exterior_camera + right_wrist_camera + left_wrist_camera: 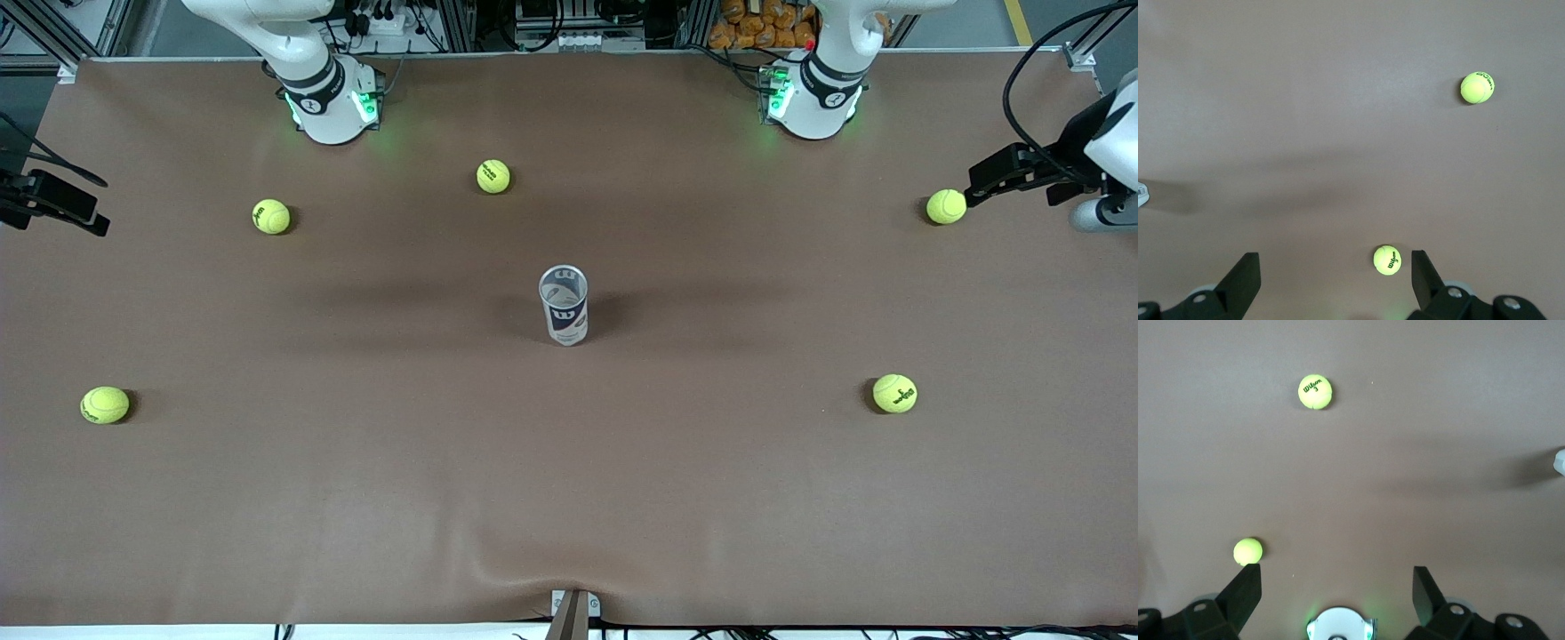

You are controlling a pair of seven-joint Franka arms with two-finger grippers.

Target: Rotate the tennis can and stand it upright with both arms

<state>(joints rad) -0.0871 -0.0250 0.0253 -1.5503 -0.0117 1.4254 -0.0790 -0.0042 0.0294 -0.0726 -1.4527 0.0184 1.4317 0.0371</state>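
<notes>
The tennis can point(564, 305) stands upright in the middle of the table, white and dark blue with its silvery rim on top. Neither gripper touches it. Both arms are raised over their own bases point(331, 102) point(813, 98), and their hands are at the edges of the front view. My left gripper point(1336, 588) is open and empty, high over the table by its base; a white sliver of the can point(1559, 461) shows at that view's edge. My right gripper point(1333, 275) is open and empty too, high over the table; the can's edge point(1141, 195) just shows.
Several yellow-green tennis balls lie scattered: two near the right arm's base point(493, 176) point(271, 216), one toward the left arm's end point(946, 206), two nearer the front camera point(105, 404) point(894, 393). My black grippers hang at both table ends point(53, 200) point(1022, 169).
</notes>
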